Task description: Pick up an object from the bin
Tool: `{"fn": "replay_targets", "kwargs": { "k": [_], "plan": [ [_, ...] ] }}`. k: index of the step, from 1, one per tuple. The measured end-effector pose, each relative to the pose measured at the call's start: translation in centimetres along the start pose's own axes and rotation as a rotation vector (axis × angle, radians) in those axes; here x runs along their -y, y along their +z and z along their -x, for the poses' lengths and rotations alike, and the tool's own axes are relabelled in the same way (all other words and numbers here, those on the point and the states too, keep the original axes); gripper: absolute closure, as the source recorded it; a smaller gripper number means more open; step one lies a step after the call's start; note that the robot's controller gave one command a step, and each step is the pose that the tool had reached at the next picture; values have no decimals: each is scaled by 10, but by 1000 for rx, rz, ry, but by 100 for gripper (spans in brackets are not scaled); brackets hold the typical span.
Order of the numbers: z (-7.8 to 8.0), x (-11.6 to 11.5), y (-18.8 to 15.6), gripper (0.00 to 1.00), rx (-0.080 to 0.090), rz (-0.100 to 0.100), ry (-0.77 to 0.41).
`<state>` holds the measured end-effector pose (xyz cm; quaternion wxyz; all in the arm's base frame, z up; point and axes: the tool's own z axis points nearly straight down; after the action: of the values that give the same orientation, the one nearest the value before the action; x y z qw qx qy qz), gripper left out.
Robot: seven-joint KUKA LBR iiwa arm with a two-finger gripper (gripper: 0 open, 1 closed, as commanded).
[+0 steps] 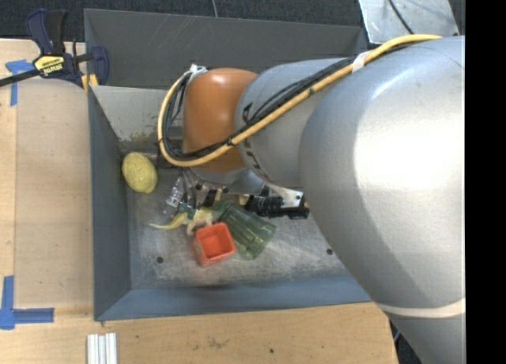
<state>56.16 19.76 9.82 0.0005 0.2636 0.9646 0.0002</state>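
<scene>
Camera view: pincer over a boxy orange cup and ribbed green piece; rough yellow ball apart. Pincer opening indeterminable.

**One eye over the bin**

A single camera looks down on the bin from above, tipped somewhat to one side, so the bin's far and left walls show their inner faces. It stands near. My arm, reaching in from the bin's right, passes close under the lens and bulks larger than the bin's floor.
</scene>
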Motion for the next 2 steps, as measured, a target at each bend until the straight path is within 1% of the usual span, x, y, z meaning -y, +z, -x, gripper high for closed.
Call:
{"fn": "replay_targets", "kwargs": {
  "k": [1,2],
  "plan": [
    [28,52,7,100,0,0,-78],
    [28,52,7,100,0,0,-78]
  ]
}}
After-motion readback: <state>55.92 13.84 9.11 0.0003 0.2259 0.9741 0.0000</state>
